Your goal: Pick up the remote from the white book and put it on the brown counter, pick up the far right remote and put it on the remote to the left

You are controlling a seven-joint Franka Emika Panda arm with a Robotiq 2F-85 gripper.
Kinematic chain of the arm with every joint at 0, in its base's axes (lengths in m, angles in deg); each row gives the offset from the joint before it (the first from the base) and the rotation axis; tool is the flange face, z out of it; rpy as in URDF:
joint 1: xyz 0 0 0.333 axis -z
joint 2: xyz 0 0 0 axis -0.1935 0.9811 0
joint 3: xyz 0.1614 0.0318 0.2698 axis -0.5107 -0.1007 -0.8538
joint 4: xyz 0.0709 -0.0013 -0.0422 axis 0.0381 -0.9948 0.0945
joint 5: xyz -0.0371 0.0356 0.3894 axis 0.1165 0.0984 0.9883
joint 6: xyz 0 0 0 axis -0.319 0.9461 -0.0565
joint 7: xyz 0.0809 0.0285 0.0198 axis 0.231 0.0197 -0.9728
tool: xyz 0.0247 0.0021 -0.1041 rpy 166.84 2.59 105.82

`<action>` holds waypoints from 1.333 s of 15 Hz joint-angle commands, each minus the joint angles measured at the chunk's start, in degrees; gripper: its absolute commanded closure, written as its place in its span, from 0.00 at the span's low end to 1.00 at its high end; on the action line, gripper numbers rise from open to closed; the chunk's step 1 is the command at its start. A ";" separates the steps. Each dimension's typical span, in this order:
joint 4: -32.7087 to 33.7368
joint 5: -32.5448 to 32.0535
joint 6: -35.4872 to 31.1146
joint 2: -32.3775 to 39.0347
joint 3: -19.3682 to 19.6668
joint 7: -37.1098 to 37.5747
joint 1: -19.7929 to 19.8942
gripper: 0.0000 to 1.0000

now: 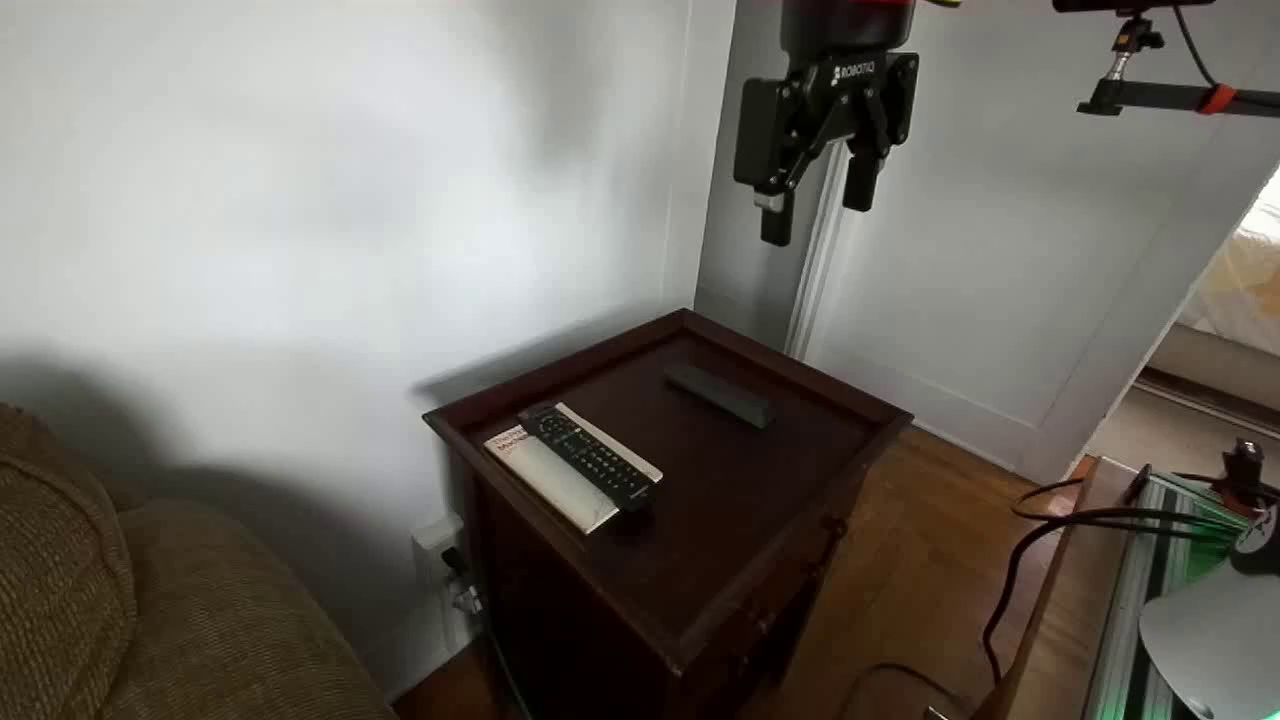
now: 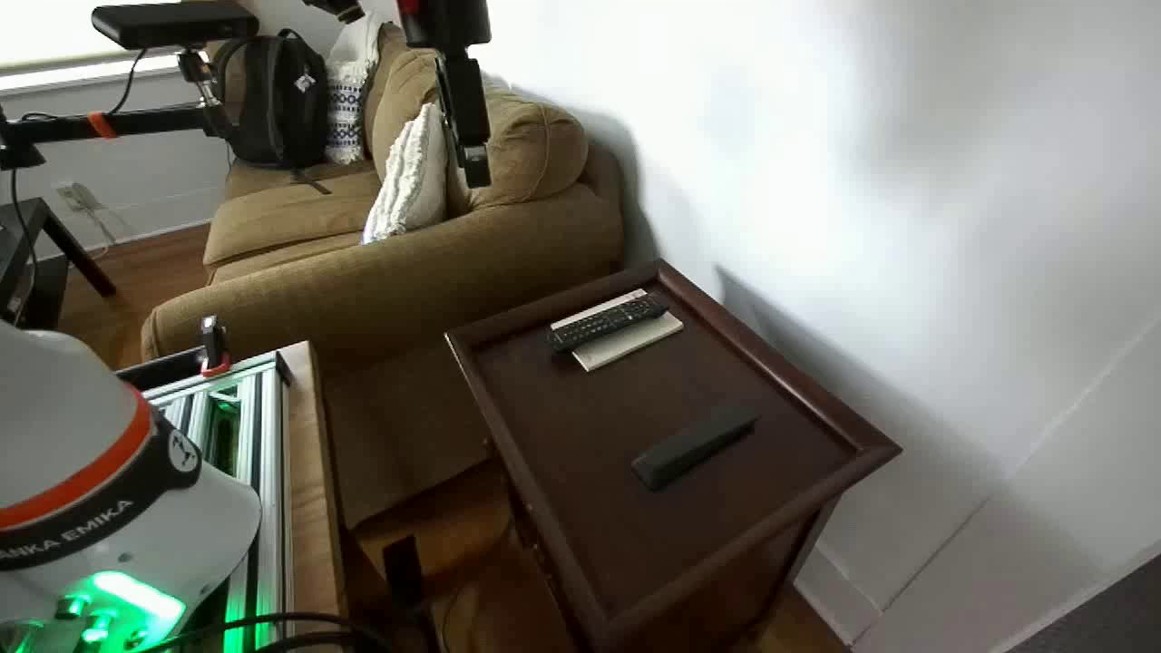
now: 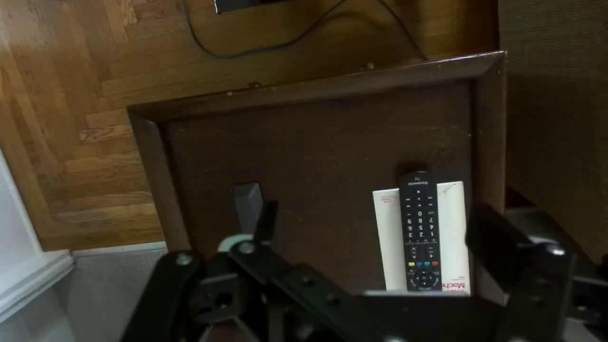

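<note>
The remote with the button face lies across the white book, one end past the book's edge. The book lies flat on the brown counter, near one corner. The plain all-black remote lies apart on the bare counter. All show in both exterior views: button-face remote, book, black remote, counter. My gripper is open and empty, high above the counter. In the wrist view my gripper hides part of the black remote and the book's lower end.
A raised rim surrounds the counter top. A white wall stands behind the cabinet. A brown sofa stands on one side. The robot's base table is on another side, with cables. A camera on a bar hangs nearby.
</note>
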 commanded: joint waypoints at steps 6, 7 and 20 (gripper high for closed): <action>0.06 -0.56 0.10 0.16 1.12 0.44 -1.15 0.00; 0.06 -0.56 0.10 0.16 1.12 0.44 -1.16 0.00; 7.31 26.31 -39.83 38.53 7.78 -23.60 -1.98 0.00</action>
